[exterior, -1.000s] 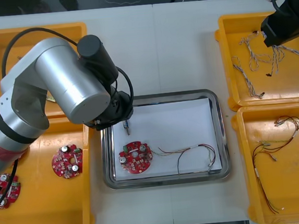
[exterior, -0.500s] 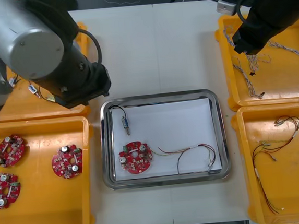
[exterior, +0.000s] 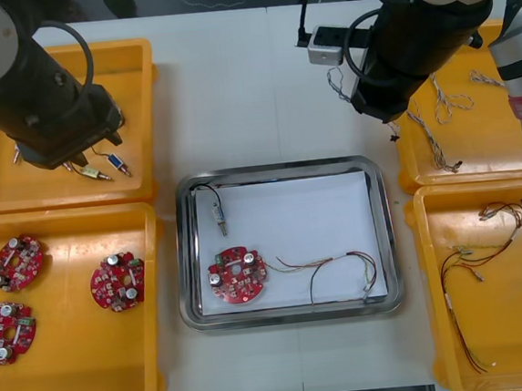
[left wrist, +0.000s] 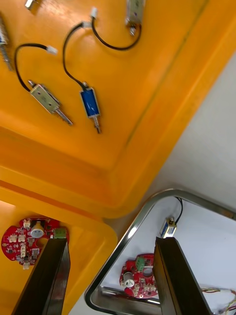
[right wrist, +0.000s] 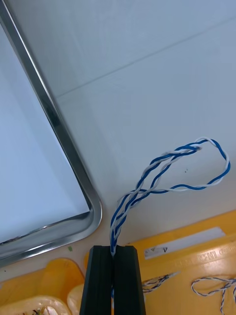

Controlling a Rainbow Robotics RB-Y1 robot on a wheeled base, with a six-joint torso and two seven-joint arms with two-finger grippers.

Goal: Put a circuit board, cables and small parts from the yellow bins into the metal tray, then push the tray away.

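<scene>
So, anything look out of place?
Nothing odd: circuit board, red and yellow cable and small metal part lie inside the metal tray; right gripper holds a twisted cable beside it, left gripper over a yellow bin.

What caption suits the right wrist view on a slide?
Right gripper shut on a twisted blue and white cable, above the light table beside the metal tray.

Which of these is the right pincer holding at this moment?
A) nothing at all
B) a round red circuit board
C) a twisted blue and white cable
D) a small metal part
C: in the right wrist view the right pincer is shut on the twisted blue and white cable, which loops out from between its fingers.
</scene>
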